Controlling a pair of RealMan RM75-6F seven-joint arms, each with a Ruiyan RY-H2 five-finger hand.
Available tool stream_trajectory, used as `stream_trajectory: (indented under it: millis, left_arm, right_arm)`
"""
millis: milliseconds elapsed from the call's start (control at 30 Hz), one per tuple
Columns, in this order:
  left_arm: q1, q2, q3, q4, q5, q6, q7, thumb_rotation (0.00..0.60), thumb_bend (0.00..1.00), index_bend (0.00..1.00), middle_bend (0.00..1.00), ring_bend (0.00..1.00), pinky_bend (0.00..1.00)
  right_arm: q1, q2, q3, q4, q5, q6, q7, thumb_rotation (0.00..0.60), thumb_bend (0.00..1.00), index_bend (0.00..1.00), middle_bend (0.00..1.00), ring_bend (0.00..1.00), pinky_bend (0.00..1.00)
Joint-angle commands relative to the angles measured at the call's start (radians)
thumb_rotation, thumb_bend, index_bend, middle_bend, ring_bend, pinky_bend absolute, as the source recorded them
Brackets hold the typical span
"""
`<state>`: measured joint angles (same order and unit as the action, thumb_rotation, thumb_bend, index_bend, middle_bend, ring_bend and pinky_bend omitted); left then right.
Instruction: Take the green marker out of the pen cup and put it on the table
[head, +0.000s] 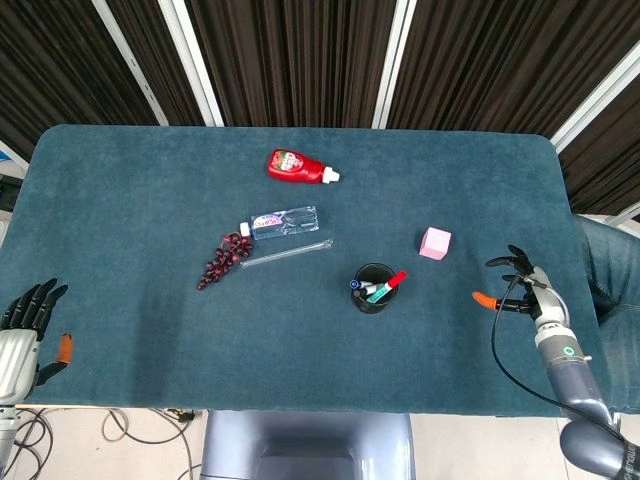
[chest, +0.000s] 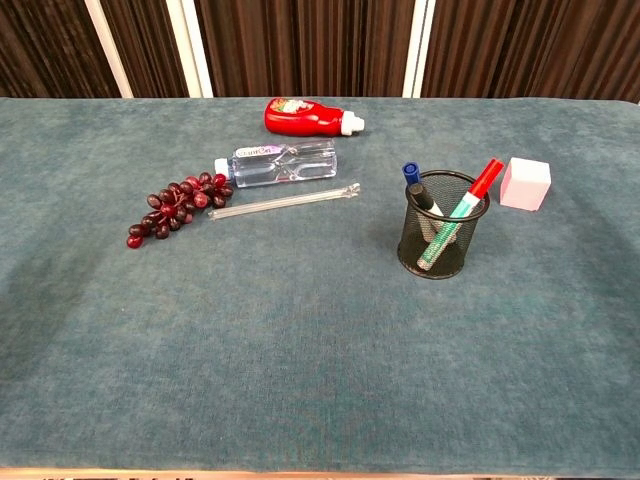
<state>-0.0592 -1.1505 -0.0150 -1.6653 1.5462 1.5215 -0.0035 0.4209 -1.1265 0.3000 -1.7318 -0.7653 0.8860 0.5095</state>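
A black mesh pen cup (head: 373, 288) (chest: 441, 238) stands right of the table's middle. In it leans the green marker (chest: 447, 233) (head: 380, 291) with a red cap, beside a blue-capped pen and a black one. My right hand (head: 522, 288) hovers over the table's right side, well right of the cup, with its fingers spread and nothing in it. At the front left corner my left hand (head: 20, 335) is over the table, fingers apart and empty. The chest view shows neither hand.
A pink cube (head: 435, 243) (chest: 525, 183) sits behind and right of the cup. To the left lie a clear rod (chest: 284, 201), a clear water bottle (chest: 277, 162), dark red grapes (chest: 176, 203) and a red ketchup bottle (chest: 308, 116).
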Motion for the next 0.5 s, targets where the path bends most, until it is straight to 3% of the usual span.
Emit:
stream_trajectory:
  millis: [33, 233, 500]
  left_arm:
    - [0.000, 0.000, 0.000, 0.000, -0.002, -0.002, 0.001, 0.600, 0.53, 0.09, 0.04, 0.02, 0.10]
    - [-0.001, -0.001, -0.002, 0.002, -0.006, -0.003, 0.003, 0.600, 0.53, 0.09, 0.04, 0.02, 0.10]
    - [-0.003, -0.002, -0.003, 0.001, -0.013, -0.010, 0.001, 0.600, 0.53, 0.09, 0.04, 0.02, 0.10]
  right_arm:
    - [0.029, -0.053, 0.008, 0.014, 0.075, 0.015, -0.053, 0.600, 0.24, 0.41, 0.00, 0.06, 0.20]
    - [0.070, -0.131, 0.017, 0.058, 0.152, 0.011, -0.115, 0.600, 0.41, 0.41, 0.00, 0.06, 0.20]
    - [0.108, -0.198, 0.036, 0.072, 0.218, 0.018, -0.176, 0.600, 0.30, 0.44, 0.00, 0.06, 0.20]
